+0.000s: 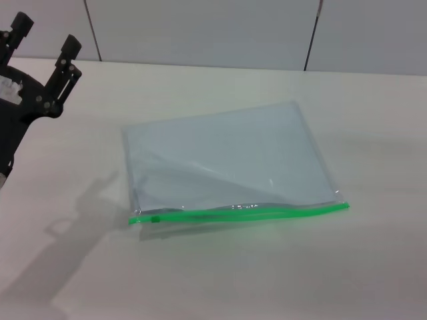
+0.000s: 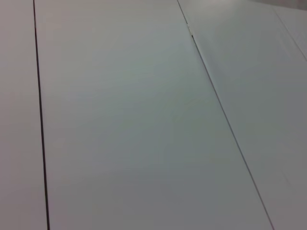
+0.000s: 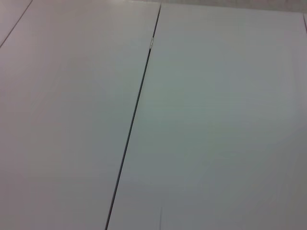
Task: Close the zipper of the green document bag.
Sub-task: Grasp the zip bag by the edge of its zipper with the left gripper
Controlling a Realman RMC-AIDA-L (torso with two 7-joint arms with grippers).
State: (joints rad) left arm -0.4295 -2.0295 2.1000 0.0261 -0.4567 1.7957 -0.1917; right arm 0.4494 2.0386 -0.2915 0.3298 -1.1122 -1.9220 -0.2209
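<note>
The left pincer (image 1: 47, 40), black with two knobbed fingers spread apart and gripping nothing, is hovering at the far left, well apart from the flat rectangular translucent pale blue-grey plastic document bag (image 1: 227, 157). The bag is lying flat on the pale tabletop (image 1: 373, 267), near the middle. Its thin bright green plastic zipper (image 1: 240, 213) is running along the near long edge, with the small green slider tab (image 1: 154, 218) sitting close to the strip's left end. The right pincer is not showing. Both wrist views are taking in only grey panels with dark seams (image 3: 136, 110). No readable writing is showing anywhere.
</note>
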